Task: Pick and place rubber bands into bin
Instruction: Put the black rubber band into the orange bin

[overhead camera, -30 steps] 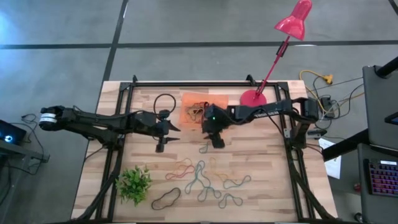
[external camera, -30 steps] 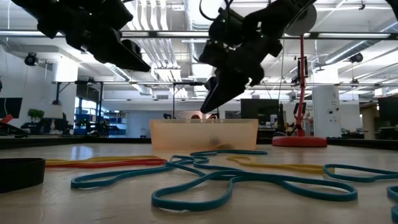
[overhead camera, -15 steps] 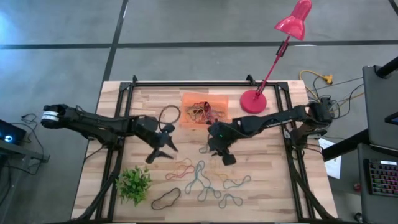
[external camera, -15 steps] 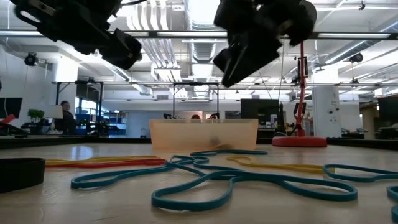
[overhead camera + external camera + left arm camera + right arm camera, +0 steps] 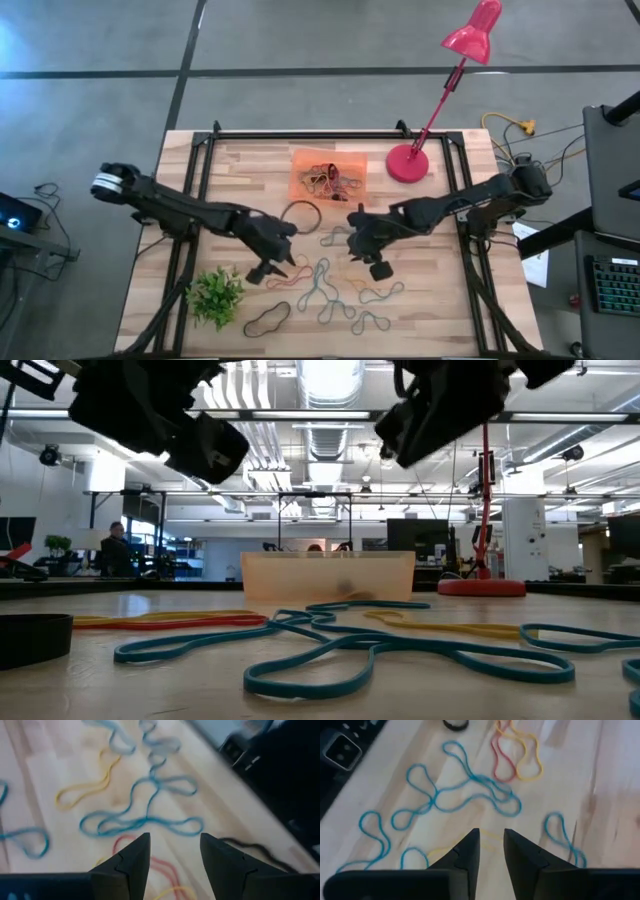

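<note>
Right gripper (image 5: 378, 268) hovers over rubber bands (image 5: 320, 285), near plant (image 5: 216, 295)

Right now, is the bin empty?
No, the high view shows several rubber bands already lying inside the bin.

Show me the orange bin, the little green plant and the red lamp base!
bin (image 5: 301, 158), high view, its bare left rim
plant (image 5: 216, 293), high view, middle of the leaves
lamp base (image 5: 407, 163), high view, centre of the round red foot
</note>
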`<state>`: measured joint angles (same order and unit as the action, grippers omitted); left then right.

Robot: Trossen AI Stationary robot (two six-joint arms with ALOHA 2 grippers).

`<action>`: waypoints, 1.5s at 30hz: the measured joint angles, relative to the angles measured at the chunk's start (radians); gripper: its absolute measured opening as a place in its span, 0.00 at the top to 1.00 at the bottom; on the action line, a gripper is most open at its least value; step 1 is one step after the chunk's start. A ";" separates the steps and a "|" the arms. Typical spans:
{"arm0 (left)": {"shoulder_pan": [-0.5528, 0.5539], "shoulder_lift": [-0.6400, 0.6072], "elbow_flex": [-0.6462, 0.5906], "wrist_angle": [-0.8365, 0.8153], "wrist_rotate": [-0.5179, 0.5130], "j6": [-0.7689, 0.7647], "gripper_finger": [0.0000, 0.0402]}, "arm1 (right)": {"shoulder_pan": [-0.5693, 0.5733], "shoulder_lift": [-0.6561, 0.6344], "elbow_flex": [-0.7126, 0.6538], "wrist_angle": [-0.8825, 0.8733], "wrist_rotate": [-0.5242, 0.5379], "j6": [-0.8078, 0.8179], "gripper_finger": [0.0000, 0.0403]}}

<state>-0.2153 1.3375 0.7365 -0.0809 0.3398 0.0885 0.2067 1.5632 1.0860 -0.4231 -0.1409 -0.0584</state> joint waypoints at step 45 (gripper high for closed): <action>-0.305 0.466 0.497 -0.505 -0.283 -0.183 0.61 | 0.033 -0.338 -0.484 0.267 0.097 0.157 0.83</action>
<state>-0.5205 1.8036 1.2335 -0.5854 0.0567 -0.0946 0.2398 1.2250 0.6020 -0.1558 -0.0437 0.0983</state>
